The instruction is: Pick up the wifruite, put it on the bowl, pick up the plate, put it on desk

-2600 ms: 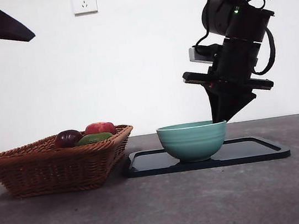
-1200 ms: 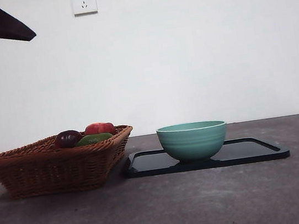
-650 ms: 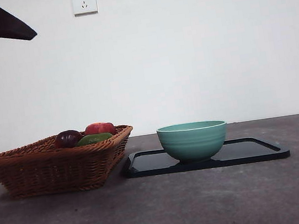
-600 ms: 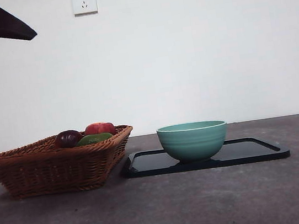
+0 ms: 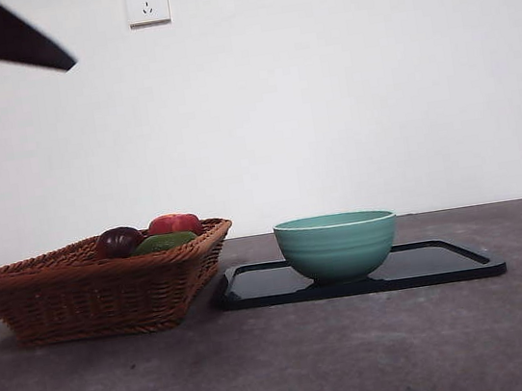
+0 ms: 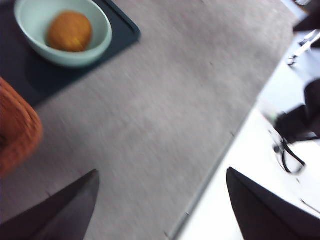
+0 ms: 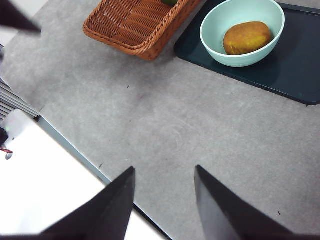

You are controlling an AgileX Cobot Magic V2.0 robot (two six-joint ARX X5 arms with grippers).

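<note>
Both fingers parted, empty, wicker basket (image 5: 100, 294) beside plate (image 5: 436, 263)

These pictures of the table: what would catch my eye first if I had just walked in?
Probably the mint-green bowl standing on a black plate mid-table, with the yellow-orange wifruite lying inside it. Beside the plate sits a brown wicker basket holding dark purple, red and green fruits. Both grippers hang open, high above the desk, holding nothing.
</note>
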